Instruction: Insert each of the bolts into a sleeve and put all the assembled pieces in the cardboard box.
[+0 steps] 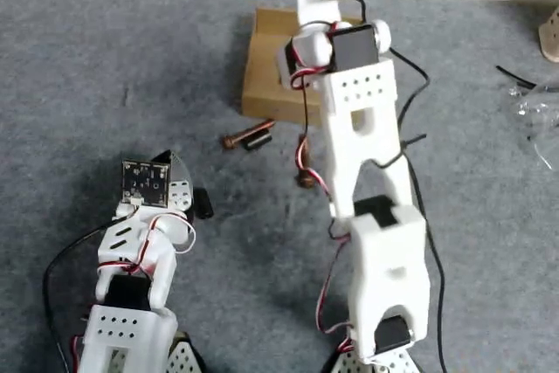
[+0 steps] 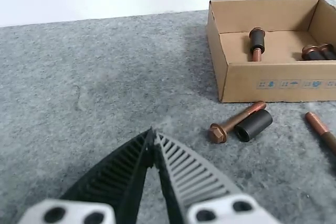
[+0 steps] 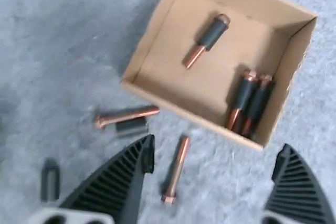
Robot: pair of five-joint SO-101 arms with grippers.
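Two bolts lay unsleeved on the counter point(image 1: 87, 58), so the job looked a little over half done. At 7 o'clock in the high view, the left end effector point(image 2: 153, 139) rested with its fingers pressed together, holding nothing. Nearer the centre, the first bolt point(image 2: 234, 121) lay flat with its long axis running 8 to 2 o'clock, head at 8 and thread tip aimed toward the cardboard box point(image 3: 168, 69). A black sleeve point(image 2: 253, 125) lay just beside it, roughly parallel. At 12 o'clock the box held three assembled pieces point(image 3: 208, 39), and the right end effector point(image 3: 218, 145) hung above with fingers spread wide, empty. The second bolt point(image 3: 176, 169) lay at about 6 o'clock of the box, head away from it. Both bolts being round, a clumsy pinch would likely roll one off or knock the sleeve askew.
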